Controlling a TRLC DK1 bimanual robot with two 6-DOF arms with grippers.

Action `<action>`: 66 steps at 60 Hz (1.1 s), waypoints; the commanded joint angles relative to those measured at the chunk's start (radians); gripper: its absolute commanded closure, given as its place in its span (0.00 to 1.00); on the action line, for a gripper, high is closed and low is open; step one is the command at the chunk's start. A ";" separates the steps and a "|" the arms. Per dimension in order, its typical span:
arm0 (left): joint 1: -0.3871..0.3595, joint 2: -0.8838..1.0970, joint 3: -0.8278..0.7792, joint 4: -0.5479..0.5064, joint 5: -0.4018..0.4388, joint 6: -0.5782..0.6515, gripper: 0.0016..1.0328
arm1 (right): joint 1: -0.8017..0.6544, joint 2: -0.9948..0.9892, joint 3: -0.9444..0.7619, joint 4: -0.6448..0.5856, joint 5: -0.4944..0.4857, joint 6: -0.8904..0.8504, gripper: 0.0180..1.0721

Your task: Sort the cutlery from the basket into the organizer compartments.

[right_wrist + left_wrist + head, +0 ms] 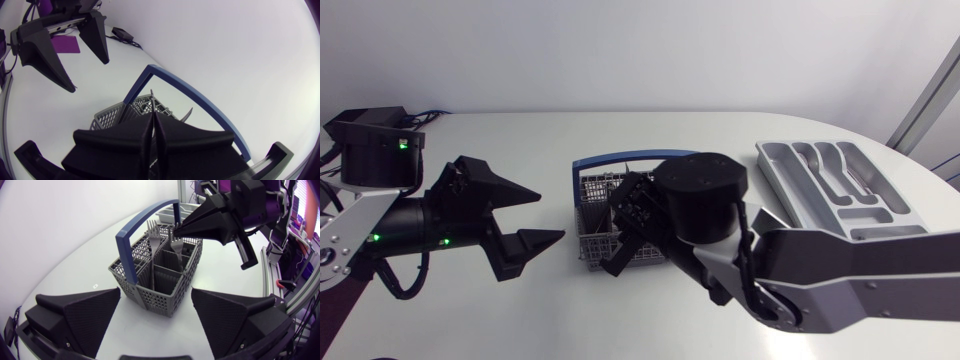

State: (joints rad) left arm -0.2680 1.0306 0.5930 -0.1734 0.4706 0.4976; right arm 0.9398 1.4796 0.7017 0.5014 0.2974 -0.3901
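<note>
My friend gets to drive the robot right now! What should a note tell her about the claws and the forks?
Left claw: open, empty, beside the basket.
Right claw: over the basket, shut near the top of a fork, which stands in the basket, not lifted out.
Second fork: also upright in the basket.
Organizer: on the right side of the table, has some cutlery in it.
Done: some cutlery already in the organizer.
Left: grip a fork, lift it out, lay it in the organizer, then the rest.
</note>
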 commanded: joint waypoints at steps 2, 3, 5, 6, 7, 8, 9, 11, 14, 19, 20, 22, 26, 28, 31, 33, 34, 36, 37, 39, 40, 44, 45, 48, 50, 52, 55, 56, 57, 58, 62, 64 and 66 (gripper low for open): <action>-0.019 -0.003 -0.010 0.011 0.005 -0.008 0.05 | 0.019 -0.065 -0.041 0.006 0.009 0.014 0.94; -0.022 -0.003 -0.010 0.011 0.003 -0.008 0.05 | 0.022 -0.077 -0.044 0.006 0.009 0.014 0.94; -0.025 -0.003 -0.010 0.011 0.003 -0.010 0.05 | 0.024 -0.090 -0.045 0.006 0.009 0.014 0.94; -0.025 -0.003 -0.010 0.011 0.003 -0.010 0.05 | 0.024 -0.099 -0.047 0.006 0.009 0.014 0.94; -0.028 -0.003 -0.009 0.011 0.002 -0.013 0.05 | 0.025 -0.107 -0.047 0.006 0.009 0.014 0.94; -0.028 -0.004 -0.009 0.011 0.000 -0.014 0.05 | 0.025 -0.114 -0.047 0.006 0.009 0.014 0.94; -0.030 -0.007 -0.007 0.011 0.000 -0.014 0.05 | 0.027 -0.122 -0.047 0.006 0.009 0.014 0.94; -0.031 -0.009 -0.007 0.009 -0.003 -0.016 0.05 | 0.027 -0.134 -0.047 0.006 0.011 0.013 0.94; -0.033 -0.017 -0.004 0.005 -0.004 -0.016 0.05 | 0.028 -0.165 -0.042 -0.001 0.017 0.008 0.94; -0.034 -0.020 -0.004 0.003 -0.009 -0.016 0.05 | 0.028 -0.212 -0.031 -0.027 0.023 0.007 0.94; -0.034 -0.020 -0.004 0.003 -0.010 -0.016 0.05 | 0.028 -0.222 -0.028 -0.035 0.023 0.007 0.94; -0.033 -0.020 -0.004 0.003 -0.012 -0.016 0.05 | 0.028 -0.249 -0.018 -0.063 0.023 0.007 0.94; -0.033 -0.018 -0.004 0.002 -0.015 -0.014 0.05 | 0.024 -0.292 -0.002 -0.112 0.025 0.007 0.94; -0.033 -0.018 -0.005 0.003 -0.016 -0.014 0.05 | 0.019 -0.315 0.007 -0.138 0.025 0.007 0.94; -0.036 -0.018 -0.005 0.003 -0.021 -0.014 0.05 | 0.010 -0.340 0.022 -0.176 0.025 0.008 0.94; -0.039 -0.018 -0.005 0.003 -0.024 -0.014 0.05 | 0.001 -0.358 0.028 -0.199 0.025 0.011 0.94; -0.039 -0.018 -0.004 0.003 -0.026 -0.014 0.05 | -0.007 -0.370 0.033 -0.212 0.023 0.011 0.94; -0.045 -0.018 -0.004 0.003 -0.029 -0.016 0.05 | -0.035 -0.409 0.042 -0.250 0.017 0.014 0.94; -0.046 -0.018 -0.002 0.003 -0.030 -0.016 0.05 | -0.044 -0.421 0.044 -0.261 0.013 0.016 0.94; -0.050 -0.018 -0.002 0.003 -0.033 -0.016 0.05 | -0.058 -0.435 0.050 -0.279 0.006 0.020 0.94; -0.053 -0.018 -0.002 0.003 -0.033 -0.017 0.05 | -0.070 -0.450 0.051 -0.294 0.000 0.027 0.94; -0.057 -0.017 -0.002 0.003 -0.035 -0.019 0.05 | -0.099 -0.484 0.055 -0.325 -0.017 0.036 0.94; -0.059 -0.017 -0.002 0.003 -0.036 -0.019 0.05 | -0.107 -0.492 0.055 -0.330 -0.021 0.036 0.94; -0.060 -0.015 -0.001 0.003 -0.040 -0.019 0.05 | -0.121 -0.513 0.058 -0.351 -0.030 0.043 0.94; -0.060 -0.015 -0.001 0.003 -0.041 -0.019 0.05 | -0.127 -0.524 0.059 -0.362 -0.035 0.050 0.94; -0.062 -0.015 0.001 0.003 -0.041 -0.019 0.05 | -0.131 -0.528 0.062 -0.368 -0.040 0.053 0.94; -0.066 -0.015 0.002 0.003 -0.050 -0.021 0.05 | -0.131 -0.539 0.068 -0.383 -0.043 0.059 0.94; -0.066 -0.015 0.002 0.003 -0.050 -0.021 0.05 | -0.131 -0.544 0.073 -0.391 -0.044 0.060 0.94; -0.069 -0.017 0.002 0.002 -0.052 -0.021 0.05 | -0.133 -0.545 0.076 -0.397 -0.044 0.060 0.94; -0.069 -0.017 0.004 0.000 -0.053 -0.021 0.05 | -0.133 -0.548 0.082 -0.406 -0.044 0.060 0.94; -0.074 -0.018 0.007 -0.008 -0.055 -0.022 0.05 | -0.154 -0.561 0.102 -0.442 -0.063 0.068 0.94; -0.074 -0.023 0.010 -0.014 -0.058 -0.022 0.05 | -0.182 -0.570 0.114 -0.472 -0.089 0.079 0.94; -0.074 -0.024 0.011 -0.015 -0.059 -0.022 0.05 | -0.210 -0.576 0.124 -0.492 -0.112 0.086 0.95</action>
State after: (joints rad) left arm -0.3359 1.0210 0.5934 -0.1799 0.4160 0.4908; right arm 0.7780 0.9287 0.7753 0.0380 0.2100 -0.3397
